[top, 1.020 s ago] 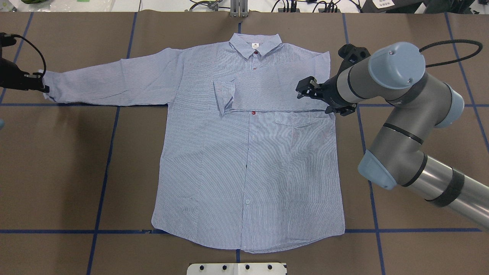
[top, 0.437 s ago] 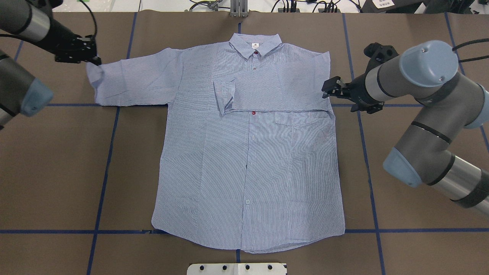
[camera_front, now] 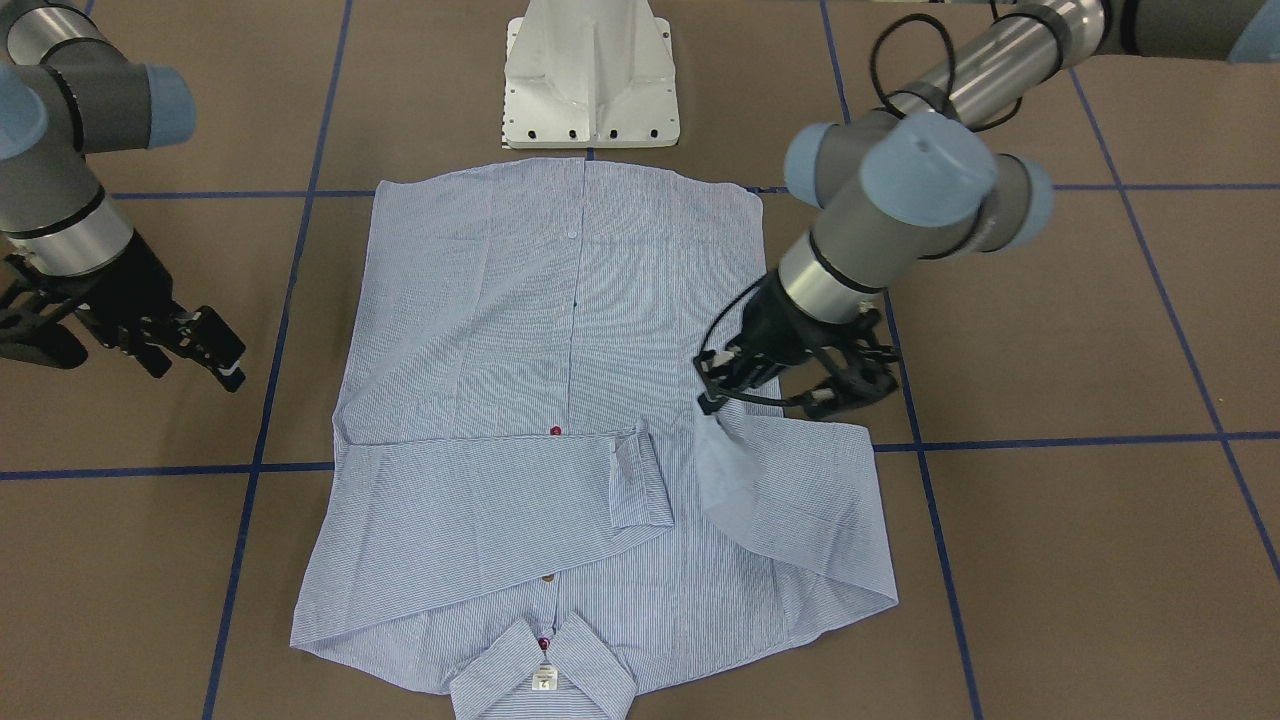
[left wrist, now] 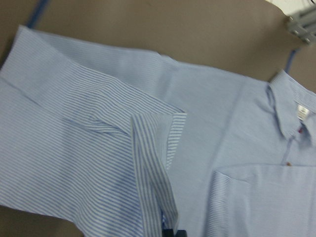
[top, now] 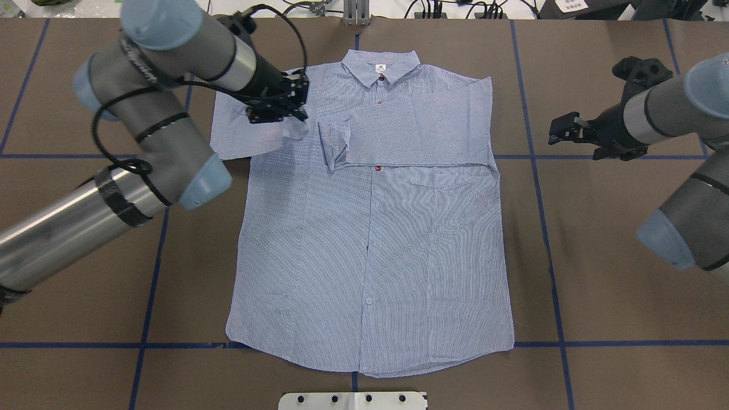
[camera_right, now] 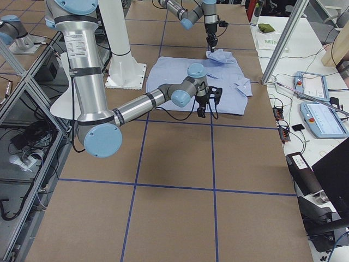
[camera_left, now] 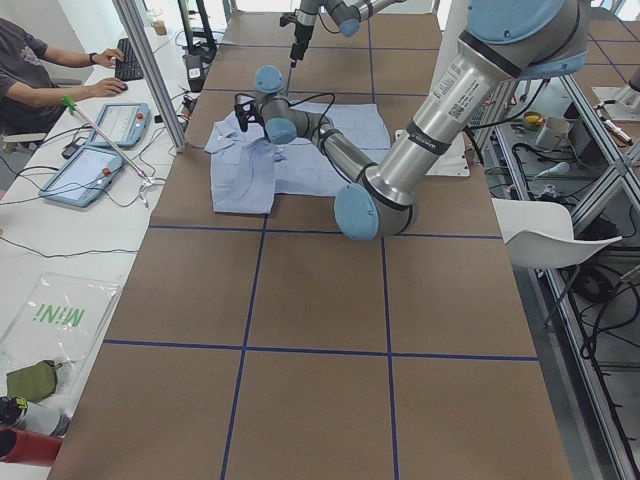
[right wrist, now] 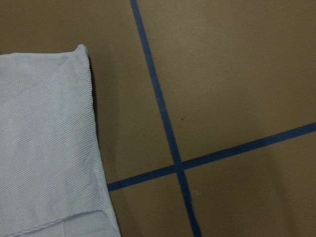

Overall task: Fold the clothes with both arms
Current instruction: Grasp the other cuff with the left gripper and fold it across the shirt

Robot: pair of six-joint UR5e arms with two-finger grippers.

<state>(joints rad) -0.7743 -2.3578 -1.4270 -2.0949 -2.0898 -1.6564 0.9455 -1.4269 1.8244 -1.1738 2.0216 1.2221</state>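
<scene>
Over the shirt (top: 370, 256), left gripper (top: 293, 114) clamping its sleeve (top: 245, 134) (cuff lifted), right gripper (top: 561, 134) agape, apart.

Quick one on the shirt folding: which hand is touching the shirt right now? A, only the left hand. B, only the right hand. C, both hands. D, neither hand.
A: the left hand grips the sleeve cuff over the chest of the shirt, while the right hand hangs open over bare table, apart from the shirt's edge.
</scene>
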